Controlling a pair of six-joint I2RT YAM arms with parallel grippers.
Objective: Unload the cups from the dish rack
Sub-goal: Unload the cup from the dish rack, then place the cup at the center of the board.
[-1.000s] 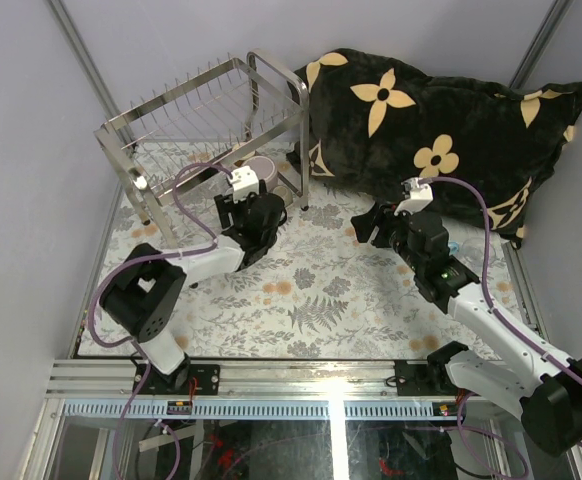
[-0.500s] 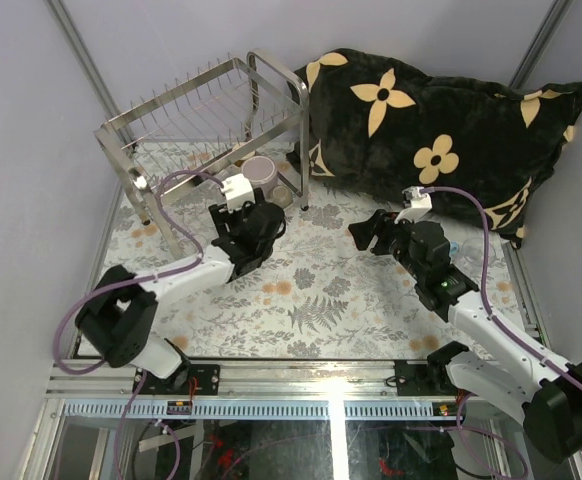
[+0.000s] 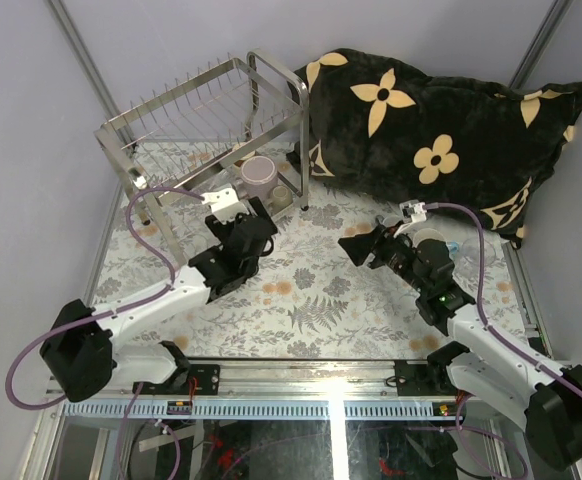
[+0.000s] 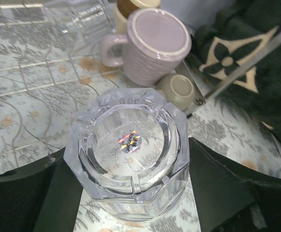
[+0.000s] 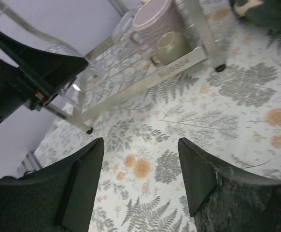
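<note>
Glass (image 4: 128, 154) sits clamped in left end effector (image 4: 133, 188), unclear overhead; right end effector (image 5: 140, 145) spread.

dish rack (image 3: 206, 115): shiny wire, boxy tube frame, tines upright, at table's 11 o'clock. lilac mug (image 4: 155, 43): ribbed, looks mouth-down, low inside rack's 4 o'clock corner. small cream cup (image 4: 176, 89) touching mug at its 5. brown-and-cream cup (image 4: 126, 6) at its 11. clear faceted glass (image 4: 131, 140) at mug's 6, pinched in left gripper (image 4: 127, 159)

Bright, even light; sharp, soft shadows.
</note>
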